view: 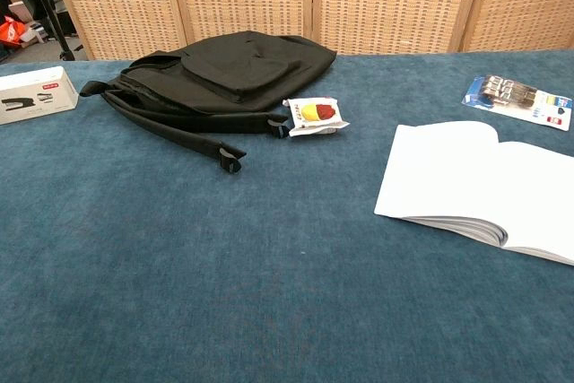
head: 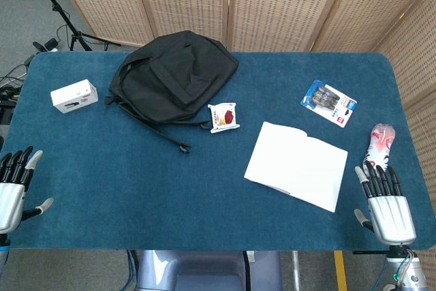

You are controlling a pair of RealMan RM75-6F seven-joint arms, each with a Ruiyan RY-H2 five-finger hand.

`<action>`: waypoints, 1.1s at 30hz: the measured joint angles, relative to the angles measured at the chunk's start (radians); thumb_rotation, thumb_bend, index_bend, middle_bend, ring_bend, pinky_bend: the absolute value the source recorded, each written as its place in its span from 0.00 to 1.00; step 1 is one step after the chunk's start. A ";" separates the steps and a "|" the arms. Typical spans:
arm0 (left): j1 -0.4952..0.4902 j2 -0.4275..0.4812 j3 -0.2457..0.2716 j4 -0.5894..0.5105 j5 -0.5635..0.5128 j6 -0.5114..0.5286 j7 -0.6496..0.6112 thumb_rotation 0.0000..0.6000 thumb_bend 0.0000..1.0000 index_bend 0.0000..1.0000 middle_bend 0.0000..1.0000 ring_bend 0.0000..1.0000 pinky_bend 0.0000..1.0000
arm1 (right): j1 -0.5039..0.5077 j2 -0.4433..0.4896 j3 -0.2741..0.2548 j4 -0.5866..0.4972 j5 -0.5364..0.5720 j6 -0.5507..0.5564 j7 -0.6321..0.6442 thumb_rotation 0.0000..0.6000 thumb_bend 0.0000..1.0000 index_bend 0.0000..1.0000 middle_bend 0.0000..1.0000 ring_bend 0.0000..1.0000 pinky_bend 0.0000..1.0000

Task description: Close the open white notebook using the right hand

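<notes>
White notebook open, blank pages, labels elsewhere unreadable

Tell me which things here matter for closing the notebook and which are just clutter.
For the job:
white notebook, lying open
right hand, open, beside it

Just lying about:
black backpack
white box
snack packet
pen pack
red-and-white packet

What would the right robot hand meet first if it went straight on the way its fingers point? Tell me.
Most likely the wicker screen behind the table: the right robot hand points up the table, high enough to clear the red and white packet. The white notebook lies off to its left.
</notes>
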 measured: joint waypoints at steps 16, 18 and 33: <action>-0.002 0.001 0.001 -0.002 0.005 0.000 -0.002 0.92 0.07 0.00 0.00 0.00 0.00 | 0.004 -0.012 0.003 0.004 0.000 -0.003 -0.004 1.00 0.25 0.00 0.00 0.00 0.00; -0.002 0.001 0.001 -0.002 0.005 -0.001 -0.004 0.92 0.07 0.00 0.00 0.00 0.00 | 0.007 -0.017 0.008 0.003 0.003 -0.003 -0.005 1.00 0.25 0.00 0.00 0.00 0.00; -0.013 0.013 0.000 0.004 -0.009 -0.030 -0.066 0.92 0.07 0.00 0.00 0.00 0.00 | 0.018 -0.070 0.038 -0.106 0.056 -0.012 -0.166 1.00 0.26 0.00 0.00 0.00 0.00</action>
